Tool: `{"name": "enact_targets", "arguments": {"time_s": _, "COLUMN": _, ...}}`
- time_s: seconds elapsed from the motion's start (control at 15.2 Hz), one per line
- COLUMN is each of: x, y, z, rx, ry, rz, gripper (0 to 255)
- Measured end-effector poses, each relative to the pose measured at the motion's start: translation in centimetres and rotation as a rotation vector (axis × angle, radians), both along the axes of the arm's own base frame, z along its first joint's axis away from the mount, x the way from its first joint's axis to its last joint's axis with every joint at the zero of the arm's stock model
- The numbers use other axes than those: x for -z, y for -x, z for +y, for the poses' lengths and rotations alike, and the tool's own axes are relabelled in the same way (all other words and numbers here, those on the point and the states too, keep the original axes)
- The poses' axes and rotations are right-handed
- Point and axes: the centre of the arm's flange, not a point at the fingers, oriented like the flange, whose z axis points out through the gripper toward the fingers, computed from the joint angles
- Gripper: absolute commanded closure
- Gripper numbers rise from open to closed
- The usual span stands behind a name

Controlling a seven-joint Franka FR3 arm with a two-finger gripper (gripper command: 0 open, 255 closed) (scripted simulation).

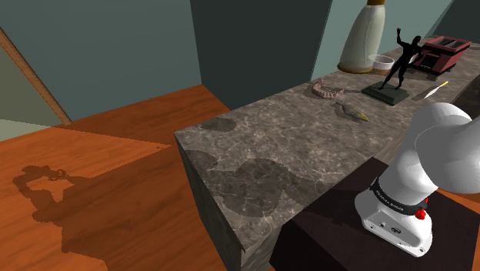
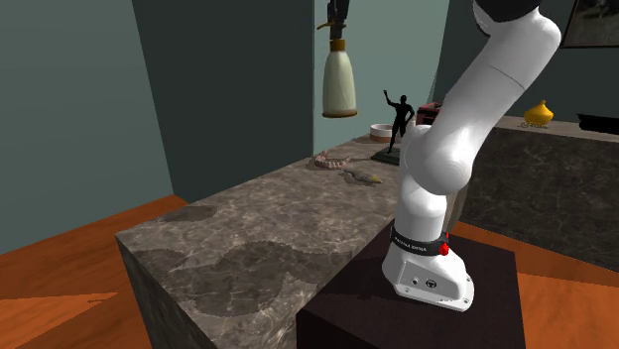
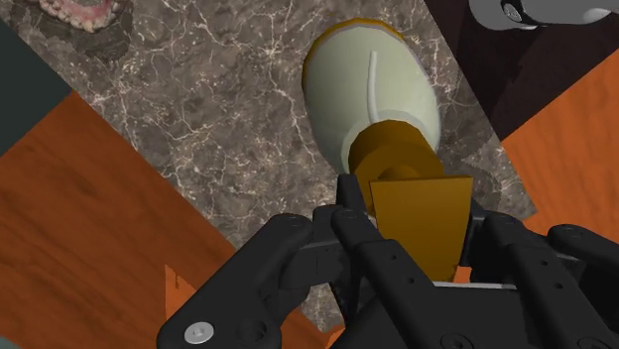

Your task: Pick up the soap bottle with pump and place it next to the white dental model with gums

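The grey marble counter (image 1: 254,154) runs from seven o'clock to one o'clock across the shoulder view, with orange wood floor beside it. The white arm (image 2: 466,109) rises from its dark stand (image 2: 397,317) at five o'clock in the second exterior view and arches out of the frame at the top right. The cream soap bottle (image 2: 339,84) hangs upright in the air, clear of the counter. The black gripper (image 2: 337,14) clasps it from above by its gold pump, and in the wrist view the fingers (image 3: 349,198) press against both sides of the pump head. In the second exterior view the bottle is at twelve o'clock of the white dental model with pink gums (image 2: 332,159), which lies on the counter. In the shoulder view it is at one o'clock of the model. A black figurine (image 1: 400,65) with a raised arm stands at two o'clock of the model, and a small greenish object (image 1: 354,113) lies at four.
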Motion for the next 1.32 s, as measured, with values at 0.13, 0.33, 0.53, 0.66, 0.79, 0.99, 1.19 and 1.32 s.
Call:
{"name": "enact_targets", "arguments": {"time_s": 0.13, "x": 0.1, "y": -0.7, "z": -2.6, "rx": 0.001, "ry": -0.001, "rz": 0.000, "gripper": 255}}
{"name": "enact_targets", "arguments": {"time_s": 0.33, "x": 0.2, "y": -1.8, "z": -6.6, "rx": 0.001, "ry": -0.001, "rz": 0.001, "gripper": 255}}
{"name": "enact_targets", "arguments": {"time_s": 0.53, "x": -0.1, "y": -3.3, "z": -10.1, "rx": 0.001, "ry": -0.002, "rz": 0.001, "gripper": 255}}
{"name": "enact_targets", "arguments": {"time_s": 0.66, "x": 0.2, "y": -4.5, "z": -12.8, "rx": 0.006, "ry": -0.001, "rz": 0.002, "gripper": 255}}
{"name": "enact_targets", "arguments": {"time_s": 0.79, "x": 0.5, "y": -4.6, "z": -14.1, "rx": 0.001, "ry": -0.001, "rz": 0.001, "gripper": 255}}
{"name": "enact_targets", "arguments": {"time_s": 0.99, "x": 1.8, "y": -4.7, "z": -14.3, "rx": -0.001, "ry": 0.000, "rz": 0.000, "gripper": 255}}
{"name": "enact_targets", "arguments": {"time_s": 1.19, "x": 3.3, "y": -4.7, "z": -14.3, "rx": -0.001, "ry": 0.000, "rz": 0.000, "gripper": 255}}
{"name": "enact_targets", "arguments": {"time_s": 1.32, "x": 4.4, "y": -4.6, "z": -14.3, "rx": -0.001, "ry": 0.001, "rz": 0.000, "gripper": 255}}
